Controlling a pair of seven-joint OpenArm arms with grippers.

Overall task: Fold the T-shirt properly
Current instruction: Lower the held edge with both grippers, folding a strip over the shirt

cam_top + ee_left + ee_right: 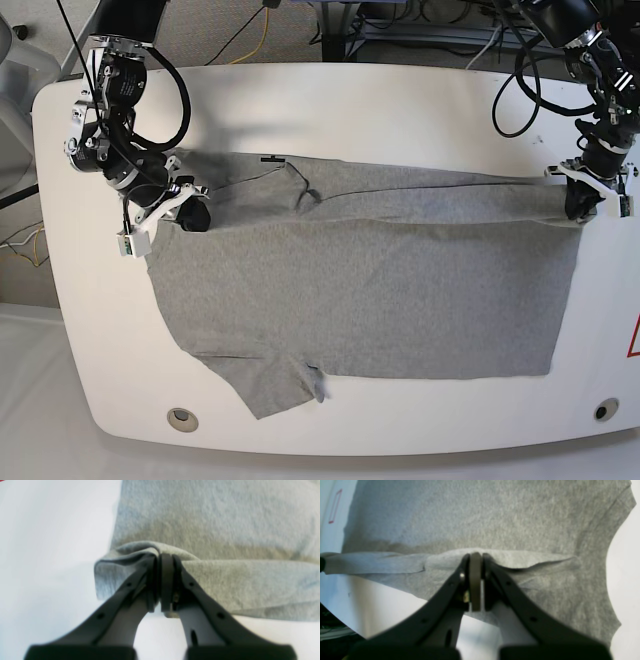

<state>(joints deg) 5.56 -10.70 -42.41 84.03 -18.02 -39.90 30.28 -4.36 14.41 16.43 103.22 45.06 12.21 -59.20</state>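
Cloth is the whole matter here: the T-shirt is soft, light and limp, so I judge it will sag and crease between any two holds and is best taken at its edges or corners, with both arms working together. Left wrist view: my left gripper has its jaws pressed together on a bunched fold at the shirt's corner, raised a little off the white table; this view alone shows how thick the pinched bundle is. Right wrist view: my right gripper is clamped tight on a thin folded edge of the grey fabric, with a flap drawn out to one side and a sleeve seam visible to the other, detail the base view cannot resolve. Base view: the shirt lies spread across the table, its far edge folded over toward the middle and stretched between both grippers, a sleeve hanging near the front edge. Only here are the full layout and a small dark neck label visible.
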